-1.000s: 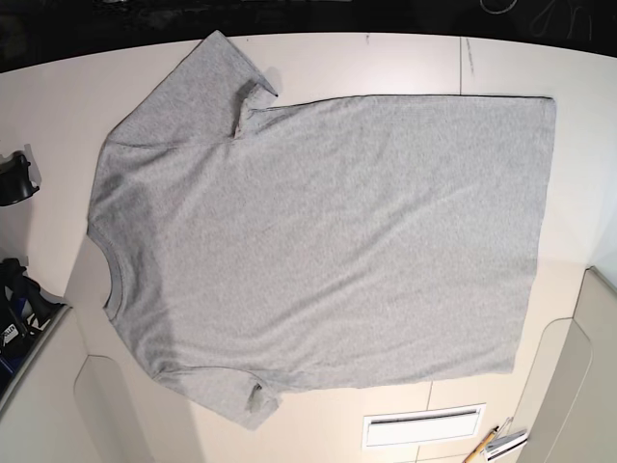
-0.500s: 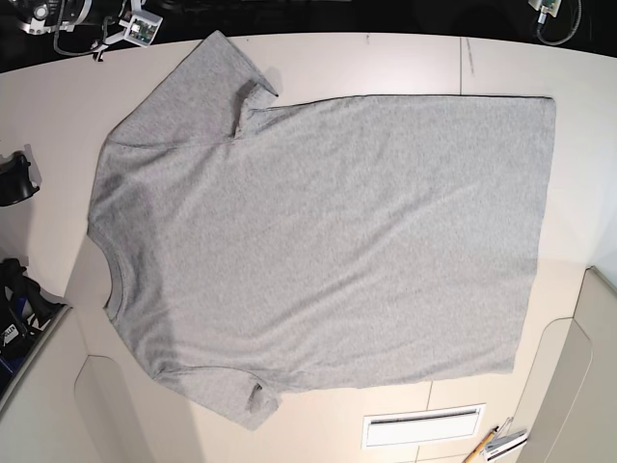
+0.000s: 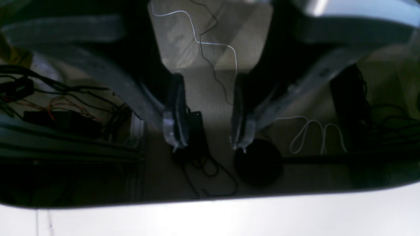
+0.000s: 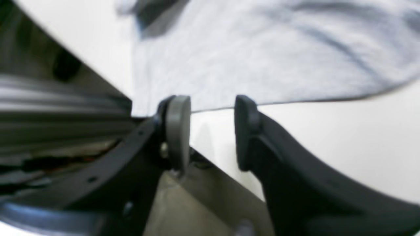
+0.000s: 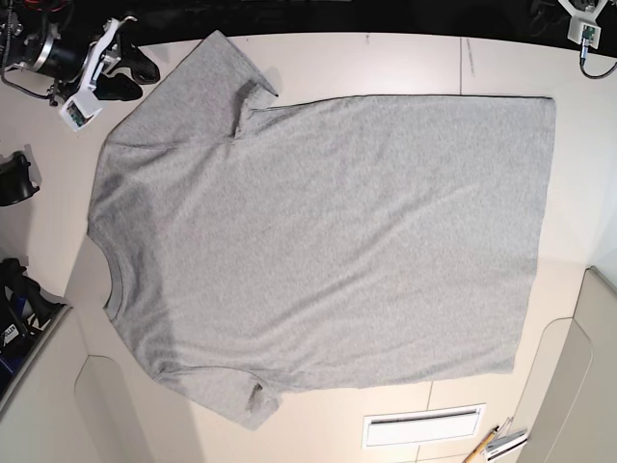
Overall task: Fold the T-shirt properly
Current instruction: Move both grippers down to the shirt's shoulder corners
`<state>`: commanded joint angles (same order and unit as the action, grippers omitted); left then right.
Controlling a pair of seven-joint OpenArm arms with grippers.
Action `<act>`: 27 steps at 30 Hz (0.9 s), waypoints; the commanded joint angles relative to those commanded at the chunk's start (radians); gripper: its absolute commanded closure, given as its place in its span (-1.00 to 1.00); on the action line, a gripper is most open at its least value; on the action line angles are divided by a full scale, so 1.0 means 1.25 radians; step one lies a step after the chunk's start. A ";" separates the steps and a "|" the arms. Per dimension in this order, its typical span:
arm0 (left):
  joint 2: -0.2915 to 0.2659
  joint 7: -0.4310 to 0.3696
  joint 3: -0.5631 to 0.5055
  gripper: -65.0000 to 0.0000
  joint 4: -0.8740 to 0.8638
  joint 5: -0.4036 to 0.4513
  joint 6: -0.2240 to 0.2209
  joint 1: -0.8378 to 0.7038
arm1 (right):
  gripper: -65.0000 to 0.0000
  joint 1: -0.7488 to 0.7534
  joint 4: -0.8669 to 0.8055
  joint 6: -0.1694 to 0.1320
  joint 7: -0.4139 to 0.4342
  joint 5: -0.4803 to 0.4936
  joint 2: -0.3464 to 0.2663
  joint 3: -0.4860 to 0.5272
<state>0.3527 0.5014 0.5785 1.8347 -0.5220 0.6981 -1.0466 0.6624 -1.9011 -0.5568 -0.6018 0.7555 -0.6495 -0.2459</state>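
Observation:
The heather-grey T-shirt (image 5: pixel 318 241) lies spread flat on the white table (image 5: pixel 386 63), plain side up, with its ribbed neck (image 5: pixel 111 285) to the left and its hem to the right. My right gripper (image 5: pixel 130 69) hovers at the table's far left corner, just left of the upper sleeve (image 5: pixel 207 72). In the right wrist view its fingers (image 4: pixel 178 131) stand open and empty, with the shirt's edge (image 4: pixel 262 49) just beyond them. In the left wrist view my left gripper (image 3: pixel 208 144) is open and empty, out past the table's edge (image 3: pixel 210 216) above the floor cables.
A black object (image 5: pixel 14 178) sits at the left edge, and dark gear (image 5: pixel 19 309) lies lower left. A white slotted plate (image 5: pixel 422 424) and pens (image 5: pixel 496 442) lie near the front. Beige panels (image 5: pixel 578 386) stand at lower right. The left arm's camera module (image 5: pixel 583 24) shows top right.
My right arm has come into the base view at the top left and dropped toward the upper sleeve. The left arm's module has shifted at the top right. The shirt has not moved.

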 joint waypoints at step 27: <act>0.114 0.231 0.119 -0.11 0.034 -0.220 0.000 0.192 | -0.10 -0.007 0.086 0.026 -0.025 0.022 0.256 -0.065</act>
<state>0.4957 0.7898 0.7273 1.8767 -0.7971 0.6981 -0.8066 0.6537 -1.7931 -0.5240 -0.6331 0.7830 -0.3294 -0.3275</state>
